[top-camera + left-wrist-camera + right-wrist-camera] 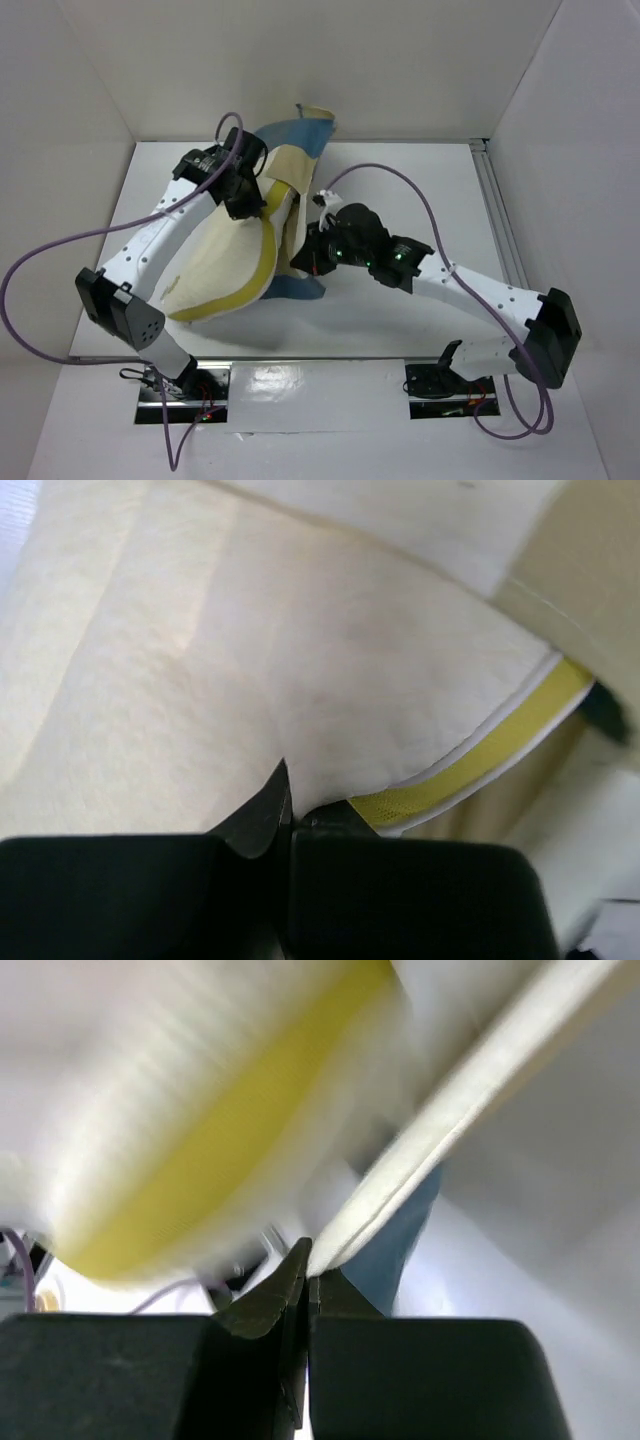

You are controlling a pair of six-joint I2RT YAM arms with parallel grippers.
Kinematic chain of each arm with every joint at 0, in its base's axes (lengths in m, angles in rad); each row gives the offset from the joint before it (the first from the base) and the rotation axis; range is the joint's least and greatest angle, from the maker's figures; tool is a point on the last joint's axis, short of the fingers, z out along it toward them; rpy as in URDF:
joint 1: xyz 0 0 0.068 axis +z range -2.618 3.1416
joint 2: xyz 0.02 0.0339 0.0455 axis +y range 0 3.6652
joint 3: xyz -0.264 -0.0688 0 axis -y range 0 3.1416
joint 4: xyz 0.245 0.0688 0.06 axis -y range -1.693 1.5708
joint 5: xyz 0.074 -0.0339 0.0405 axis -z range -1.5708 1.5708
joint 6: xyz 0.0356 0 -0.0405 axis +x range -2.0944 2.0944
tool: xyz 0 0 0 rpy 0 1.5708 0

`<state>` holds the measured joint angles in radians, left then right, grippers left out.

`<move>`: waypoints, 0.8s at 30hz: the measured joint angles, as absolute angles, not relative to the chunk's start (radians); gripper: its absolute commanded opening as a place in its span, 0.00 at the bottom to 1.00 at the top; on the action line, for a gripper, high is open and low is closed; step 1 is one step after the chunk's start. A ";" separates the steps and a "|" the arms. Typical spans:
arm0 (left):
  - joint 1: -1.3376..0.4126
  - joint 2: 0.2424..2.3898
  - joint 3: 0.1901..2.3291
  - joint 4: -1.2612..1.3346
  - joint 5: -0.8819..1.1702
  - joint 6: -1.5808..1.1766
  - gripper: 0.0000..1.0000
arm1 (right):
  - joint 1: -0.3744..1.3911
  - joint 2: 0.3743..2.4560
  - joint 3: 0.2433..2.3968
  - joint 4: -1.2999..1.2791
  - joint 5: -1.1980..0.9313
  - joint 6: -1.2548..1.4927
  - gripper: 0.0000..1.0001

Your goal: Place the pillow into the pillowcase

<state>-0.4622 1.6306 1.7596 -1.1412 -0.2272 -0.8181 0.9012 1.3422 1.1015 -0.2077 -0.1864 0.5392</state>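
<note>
The cream pillow (225,270) with yellow piping lies slanted left of centre, its upper end inside the blue and cream pillowcase (285,132). My left gripper (250,205) is at the case's mouth. In the left wrist view that gripper (290,805) is shut on the pillow's cream fabric (300,680), right beside the yellow piping (480,765). My right gripper (312,245) is at the pillow's right side. In the right wrist view it (310,1270) is shut on the pillowcase's cream hem (420,1150), with blue cloth behind and the blurred yellow piping (230,1130) above.
White walls close in the white table (420,190) at the back and sides. A metal rail (497,210) runs along the right edge. Purple cables loop from both arms, one arching over the table (420,200) behind the right arm.
</note>
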 measured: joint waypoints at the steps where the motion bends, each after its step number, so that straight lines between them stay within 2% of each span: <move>1: -0.464 1.608 1.760 -1.137 -0.239 -0.834 0.00 | 0.902 1.320 1.049 -0.201 -0.196 0.558 0.00; 3: -0.467 1.591 1.760 -1.113 -0.260 -0.870 0.00 | 0.898 1.351 1.001 -0.207 -0.203 0.577 0.00; 7: -0.478 1.605 1.743 -1.095 -0.289 -0.897 0.00 | 0.873 1.543 1.019 -0.253 -0.187 0.555 0.00; 14: -0.473 1.608 1.776 -1.093 -0.345 -0.922 0.00 | 0.800 1.675 1.358 -0.384 -0.183 0.456 0.00; 17: -0.471 1.599 1.829 -1.098 -0.369 -0.924 0.00 | 0.793 1.673 1.526 -0.392 -0.183 0.431 0.00; 19: -0.474 1.579 1.856 -1.104 -0.390 -0.925 0.00 | 0.825 1.638 1.563 -0.381 -0.178 0.427 0.00; 21: -0.476 1.561 1.871 -1.126 -0.408 -0.925 0.00 | 0.887 1.571 1.521 -0.353 -0.167 0.436 0.00; 24: -0.499 1.567 1.859 -1.187 -0.420 -0.938 0.00 | 0.984 1.425 1.338 -0.294 -0.167 0.479 0.00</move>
